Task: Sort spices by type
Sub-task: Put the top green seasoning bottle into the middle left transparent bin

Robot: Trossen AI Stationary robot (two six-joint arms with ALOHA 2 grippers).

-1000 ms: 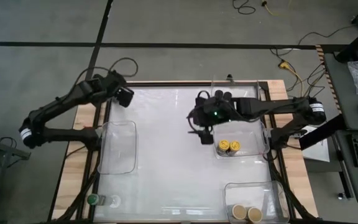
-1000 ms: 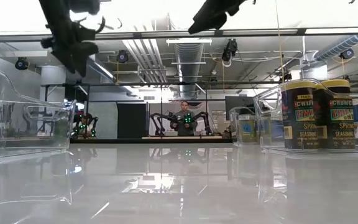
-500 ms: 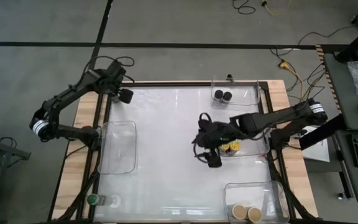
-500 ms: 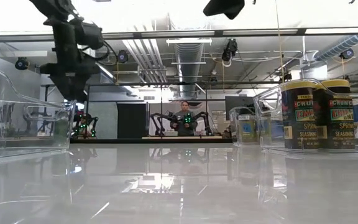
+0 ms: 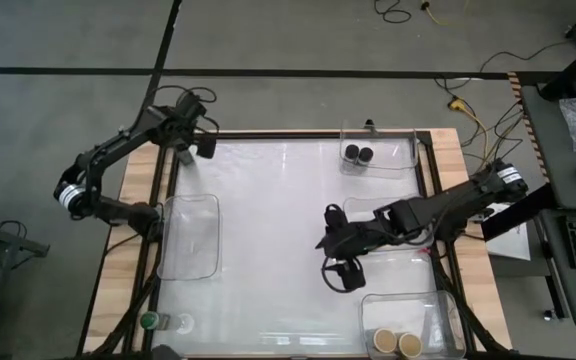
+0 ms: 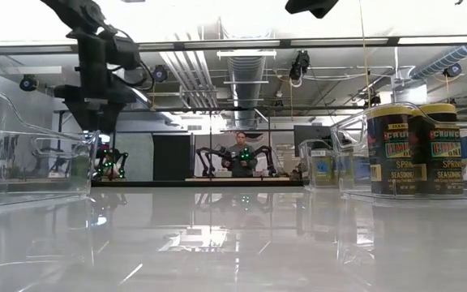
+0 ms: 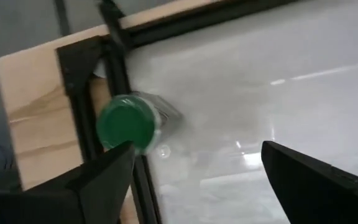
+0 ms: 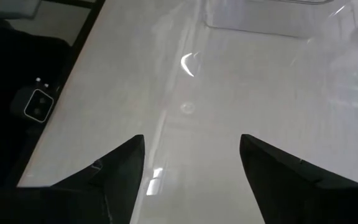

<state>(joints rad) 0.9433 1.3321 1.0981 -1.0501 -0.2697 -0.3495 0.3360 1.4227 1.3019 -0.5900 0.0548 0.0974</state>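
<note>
While empty, both left gripper [image 5: 205, 146] and right gripper [image 5: 339, 276], fingers apart

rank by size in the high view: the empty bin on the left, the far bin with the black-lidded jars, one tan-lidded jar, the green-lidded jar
1. Empty left bin.
2. Far bin, clearly smaller.
3. Tan-lidded jar and green-lidded jar: both tiny and look much alike, so no ranking between them.

Two black jointed arms, white bands near their bases, looping black cables, and wedge-shaped dark fingers [image 8: 123, 180].
</note>
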